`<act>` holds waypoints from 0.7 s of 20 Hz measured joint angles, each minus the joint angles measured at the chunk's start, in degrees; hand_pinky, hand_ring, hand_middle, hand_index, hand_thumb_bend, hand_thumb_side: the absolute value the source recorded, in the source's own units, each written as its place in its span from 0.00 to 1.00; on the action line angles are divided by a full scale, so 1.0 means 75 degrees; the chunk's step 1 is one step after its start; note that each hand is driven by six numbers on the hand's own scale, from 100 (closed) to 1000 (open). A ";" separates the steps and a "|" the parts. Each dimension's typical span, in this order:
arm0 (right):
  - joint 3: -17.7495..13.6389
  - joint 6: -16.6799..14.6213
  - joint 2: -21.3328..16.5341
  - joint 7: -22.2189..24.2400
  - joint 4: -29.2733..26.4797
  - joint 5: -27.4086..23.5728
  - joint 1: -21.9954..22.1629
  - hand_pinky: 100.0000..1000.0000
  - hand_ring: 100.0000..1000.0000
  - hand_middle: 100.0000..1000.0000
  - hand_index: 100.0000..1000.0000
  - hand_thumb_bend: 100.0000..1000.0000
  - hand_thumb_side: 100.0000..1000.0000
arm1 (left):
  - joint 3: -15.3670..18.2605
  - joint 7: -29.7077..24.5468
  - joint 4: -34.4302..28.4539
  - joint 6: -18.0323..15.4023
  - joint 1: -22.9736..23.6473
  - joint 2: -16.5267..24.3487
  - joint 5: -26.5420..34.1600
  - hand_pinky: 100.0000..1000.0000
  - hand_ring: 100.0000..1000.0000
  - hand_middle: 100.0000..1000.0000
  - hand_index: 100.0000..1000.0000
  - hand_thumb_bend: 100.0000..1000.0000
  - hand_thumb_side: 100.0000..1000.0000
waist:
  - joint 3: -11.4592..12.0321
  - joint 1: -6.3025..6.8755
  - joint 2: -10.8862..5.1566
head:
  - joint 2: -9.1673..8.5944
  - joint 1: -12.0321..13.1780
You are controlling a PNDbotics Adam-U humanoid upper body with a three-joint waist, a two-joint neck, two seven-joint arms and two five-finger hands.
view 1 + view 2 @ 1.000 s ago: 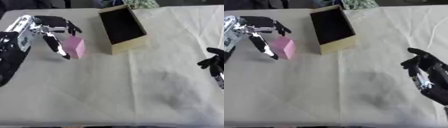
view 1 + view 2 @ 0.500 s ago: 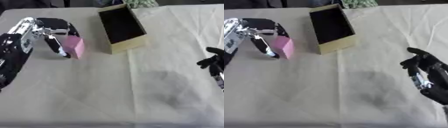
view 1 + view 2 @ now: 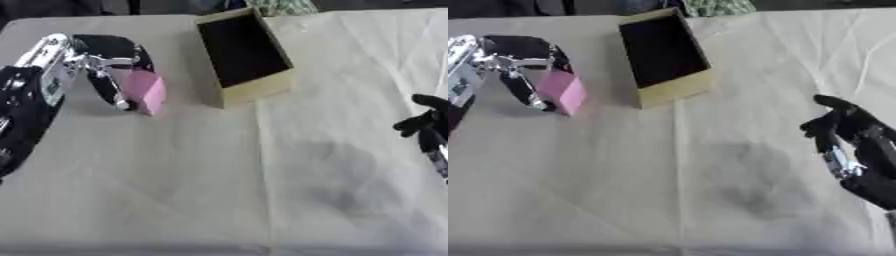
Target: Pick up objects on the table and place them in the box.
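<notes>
My left robot hand is curled round the pink block: dark fingers arch over the block's top on its far side, thumb comes down on the near-left side. Looks like a pinch between the two, but I can't tell from these views if the fingertips actually press on it or just sit against it. The block stands on the bench, left of the box and a little nearer to me, apart from it.

The box is open-topped, tan walls, dark inside, lying askew near the far edge of the bench. I see nothing in it, though the interior is too dark to be sure.

My right robot hand is at the right edge, well apart from both block and box, fingers up and relaxed, spread, holding nothing. It's seen best in the right eye view; the left eye view shows only its fingers at the edge.

The bench is covered by a creased pale cloth.
</notes>
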 measured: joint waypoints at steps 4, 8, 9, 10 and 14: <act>0.0000 0.0001 0.0000 0.0013 0.0021 0.0000 0.0000 0.74 0.66 0.47 0.91 0.00 0.53 | 0.0007 -0.0026 -0.0198 0.0026 -0.0075 0.0130 0.0188 0.71 0.55 0.41 0.66 0.27 0.01 | -0.0011 0.0026 -0.0007 | 0.0000 -0.0011; 0.0001 0.0013 0.0000 0.0031 0.0036 0.0000 -0.0001 0.74 0.66 0.47 0.91 0.00 0.53 | 0.0102 -0.0055 -0.0378 0.0055 -0.0299 0.0240 0.0338 0.71 0.55 0.41 0.66 0.28 0.00 | -0.0098 0.0063 -0.0024 | 0.0000 -0.0012; 0.0002 0.0016 0.0000 0.0037 0.0036 0.0000 -0.0002 0.74 0.66 0.47 0.91 0.00 0.53 | 0.0152 -0.0067 -0.0395 0.0067 -0.0373 0.0252 0.0366 0.71 0.55 0.41 0.66 0.28 0.00 | -0.0120 0.0077 -0.0024 | 0.0000 -0.0012; 0.0002 0.0017 0.0000 0.0042 0.0036 -0.0001 -0.0007 0.74 0.66 0.47 0.91 0.00 0.53 | 0.0205 -0.0073 -0.0412 0.0073 -0.0460 0.0252 0.0399 0.71 0.55 0.41 0.66 0.28 0.00 | -0.0146 0.0088 -0.0024 | 0.0000 -0.0009; 0.0028 0.0012 0.0000 0.0090 0.0037 -0.0012 -0.0051 0.74 0.66 0.47 0.91 0.00 0.53 | 0.0427 -0.0071 -0.0371 0.0098 -0.0880 0.0157 0.0444 0.71 0.55 0.42 0.66 0.28 0.00 | -0.0251 0.0129 -0.0024 | 0.0000 0.0015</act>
